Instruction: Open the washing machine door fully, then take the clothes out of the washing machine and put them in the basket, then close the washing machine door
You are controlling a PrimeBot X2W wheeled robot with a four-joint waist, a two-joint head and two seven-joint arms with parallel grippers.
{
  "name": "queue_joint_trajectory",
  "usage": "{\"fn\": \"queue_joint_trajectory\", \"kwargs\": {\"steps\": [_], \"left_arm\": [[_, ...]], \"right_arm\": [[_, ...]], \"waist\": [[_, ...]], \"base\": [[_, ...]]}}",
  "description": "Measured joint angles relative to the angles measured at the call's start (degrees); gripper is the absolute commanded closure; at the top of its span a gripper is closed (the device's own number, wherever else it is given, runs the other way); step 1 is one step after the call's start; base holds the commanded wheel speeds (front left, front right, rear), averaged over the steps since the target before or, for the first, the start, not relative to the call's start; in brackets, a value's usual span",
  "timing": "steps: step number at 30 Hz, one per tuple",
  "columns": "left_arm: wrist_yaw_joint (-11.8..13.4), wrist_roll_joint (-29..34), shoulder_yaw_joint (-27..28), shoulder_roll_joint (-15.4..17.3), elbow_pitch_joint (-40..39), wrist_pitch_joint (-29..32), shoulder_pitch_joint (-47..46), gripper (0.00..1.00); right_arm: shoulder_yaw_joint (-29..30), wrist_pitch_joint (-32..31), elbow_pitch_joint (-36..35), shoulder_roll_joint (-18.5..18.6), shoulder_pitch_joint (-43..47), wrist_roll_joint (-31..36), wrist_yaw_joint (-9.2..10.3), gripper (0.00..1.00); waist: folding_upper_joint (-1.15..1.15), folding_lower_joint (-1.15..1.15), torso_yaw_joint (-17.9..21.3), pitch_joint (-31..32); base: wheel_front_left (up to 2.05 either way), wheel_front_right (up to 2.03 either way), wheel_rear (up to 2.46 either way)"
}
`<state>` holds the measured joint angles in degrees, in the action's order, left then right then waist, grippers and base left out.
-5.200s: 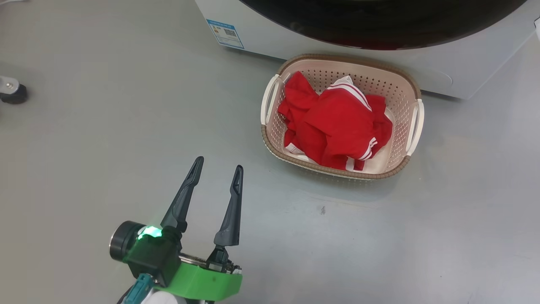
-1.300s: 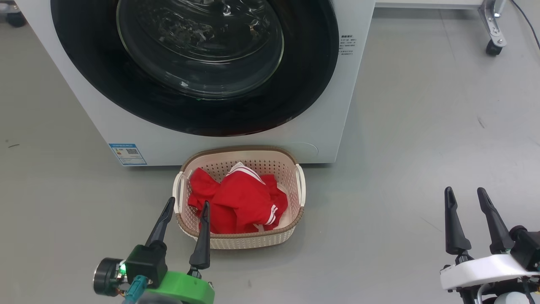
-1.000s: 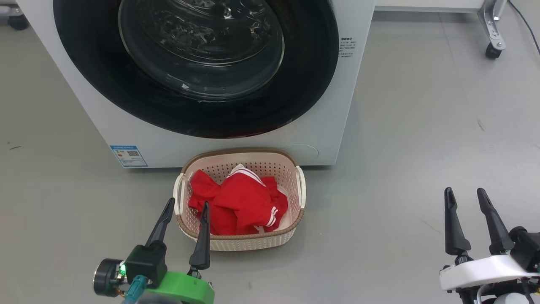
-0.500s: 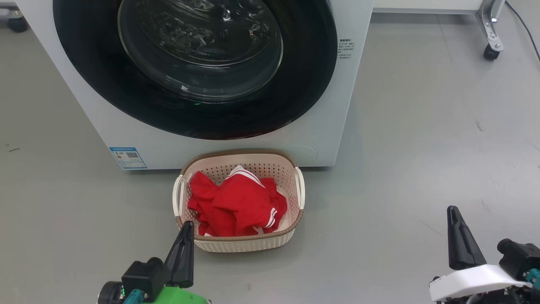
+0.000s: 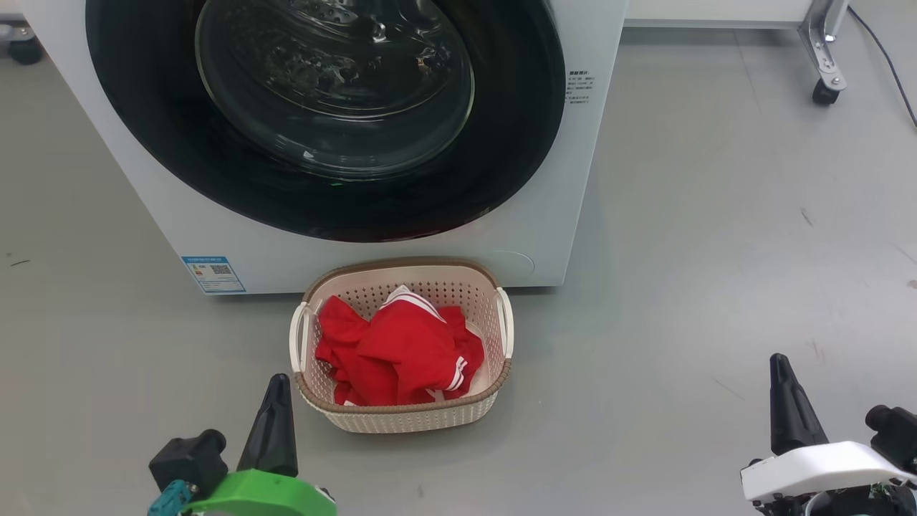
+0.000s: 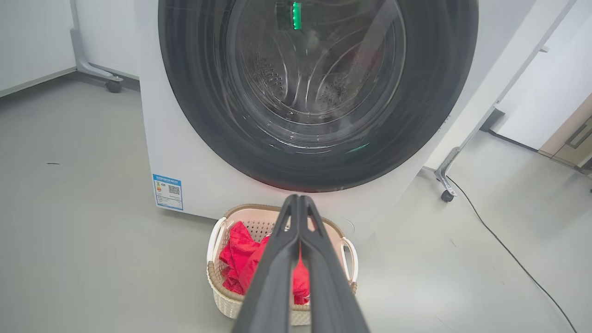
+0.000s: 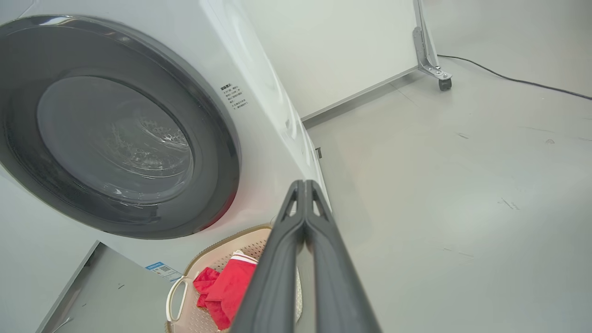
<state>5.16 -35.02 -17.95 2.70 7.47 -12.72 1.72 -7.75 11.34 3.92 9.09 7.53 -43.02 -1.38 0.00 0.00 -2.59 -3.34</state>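
The white washing machine (image 5: 501, 236) fills the top of the head view, its round black-rimmed door (image 5: 329, 100) flat against the front. On the floor just before it stands the cream basket (image 5: 408, 419) with the red, white-striped clothes (image 5: 401, 355) piled inside. My left gripper (image 5: 276, 390) is at the lower left, short of the basket's near left corner, fingers pressed together and holding nothing. My right gripper (image 5: 781, 369) is at the lower right over bare floor, also shut and empty. The left wrist view shows the basket (image 6: 222, 296) and door (image 6: 319, 92) beyond the joined fingers.
Grey floor surrounds the machine. A metal frame leg on a caster (image 5: 822, 92) stands at the far right, with a black cable (image 5: 885, 54) running past it. A blue sticker (image 5: 212, 274) marks the machine's lower left front. Another caster (image 5: 25, 46) sits at the far left.
Both grippers have gone from open to shut and dropped lower in the head view. Since the oldest frame the camera has swung to face the machine.
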Motion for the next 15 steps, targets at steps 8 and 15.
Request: {"fn": "queue_joint_trajectory", "kwargs": {"steps": [8,15], "left_arm": [[-0.91,-6.59,1.64,0.34,-0.01,1.46,-0.01,1.00],[-1.49,-11.95,3.13,0.81,0.14,2.66,-0.04,1.00]], "right_arm": [[1.19,-1.54,0.84,-0.16,-0.47,-5.17,-0.18,1.00],[2.10,-2.57,1.63,-0.42,-1.44,-9.92,-0.58,1.00]], "waist": [[0.00,0.00,0.28,0.29],[0.00,0.00,0.51,0.56]], "base": [[0.00,0.00,0.00],[0.00,0.00,0.00]]}}
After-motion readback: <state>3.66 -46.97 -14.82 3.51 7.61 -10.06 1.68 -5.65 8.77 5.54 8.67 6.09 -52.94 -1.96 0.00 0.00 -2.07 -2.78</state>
